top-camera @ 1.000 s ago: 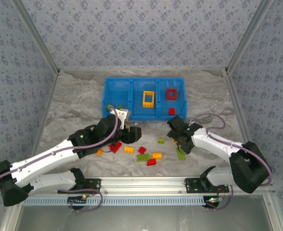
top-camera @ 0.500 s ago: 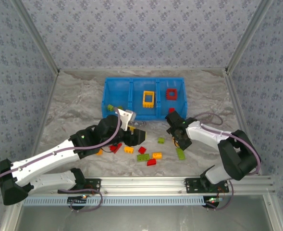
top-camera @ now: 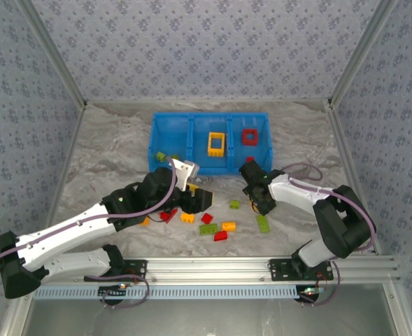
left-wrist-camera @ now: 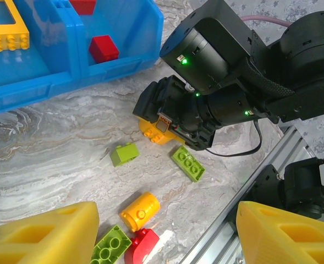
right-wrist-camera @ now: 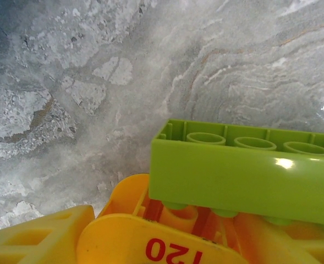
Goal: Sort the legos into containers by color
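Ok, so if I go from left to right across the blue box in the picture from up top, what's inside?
In the blue bin: lime green brick → yellow frame → red frame.

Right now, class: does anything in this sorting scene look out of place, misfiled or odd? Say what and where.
Nothing stands out. In the blue bin, the left compartment holds green bricks, the middle a yellow frame, the right a red frame. The loose bricks on the table are mixed colours, simply not yet sorted.
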Robot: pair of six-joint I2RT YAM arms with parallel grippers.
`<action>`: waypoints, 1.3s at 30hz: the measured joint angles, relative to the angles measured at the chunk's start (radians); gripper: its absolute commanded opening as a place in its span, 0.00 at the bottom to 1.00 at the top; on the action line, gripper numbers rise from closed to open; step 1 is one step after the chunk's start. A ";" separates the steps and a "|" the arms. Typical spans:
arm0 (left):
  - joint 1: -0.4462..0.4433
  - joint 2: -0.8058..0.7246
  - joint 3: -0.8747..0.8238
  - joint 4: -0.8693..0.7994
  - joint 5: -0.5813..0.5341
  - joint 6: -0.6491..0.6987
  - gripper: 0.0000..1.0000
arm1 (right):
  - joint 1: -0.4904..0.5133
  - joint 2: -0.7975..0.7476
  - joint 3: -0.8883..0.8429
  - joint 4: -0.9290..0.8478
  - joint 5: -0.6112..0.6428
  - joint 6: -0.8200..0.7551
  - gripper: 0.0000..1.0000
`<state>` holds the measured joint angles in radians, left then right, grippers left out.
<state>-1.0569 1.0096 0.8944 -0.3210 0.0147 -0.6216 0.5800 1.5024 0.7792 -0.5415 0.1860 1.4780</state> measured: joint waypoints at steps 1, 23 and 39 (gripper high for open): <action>0.000 0.000 0.000 0.000 0.000 0.000 0.67 | 0.000 0.000 0.002 -0.001 0.001 0.000 0.64; 0.000 -0.059 0.144 -0.238 -0.357 -0.043 0.67 | 0.267 0.105 0.585 -0.118 0.247 -0.533 0.53; 0.001 -0.088 0.163 -0.286 -0.492 -0.080 0.67 | 0.169 0.666 1.062 -0.253 0.245 -0.810 0.51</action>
<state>-1.0561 0.9215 1.0576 -0.6067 -0.4774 -0.7017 0.7494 2.1685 1.8412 -0.7944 0.4313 0.6678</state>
